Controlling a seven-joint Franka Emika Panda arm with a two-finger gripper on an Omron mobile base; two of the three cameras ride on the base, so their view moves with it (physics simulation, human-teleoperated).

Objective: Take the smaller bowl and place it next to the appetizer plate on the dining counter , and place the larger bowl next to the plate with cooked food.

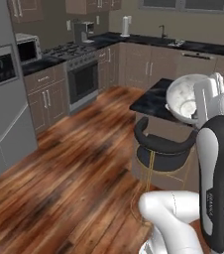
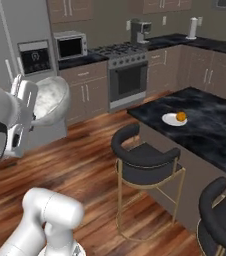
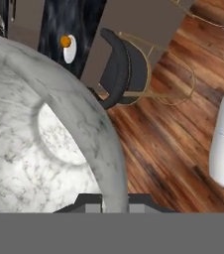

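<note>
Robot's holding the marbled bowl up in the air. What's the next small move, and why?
Probably carry the smaller bowl toward the appetizer plate. The gripper is shut on its rim, high over the floor, off the dining counter.

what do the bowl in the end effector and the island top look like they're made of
The smaller bowl: looks like glazed stone or marbled ceramic, pale grey-white with mottled veining. The dining counter top: looks like polished black marble with faint white veins. Both are rendered, so only the look.

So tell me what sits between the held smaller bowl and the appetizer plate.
In the hand view, only a strip of bare dark counter top lies between the smaller bowl and the appetizer plate on the dining counter.
</note>
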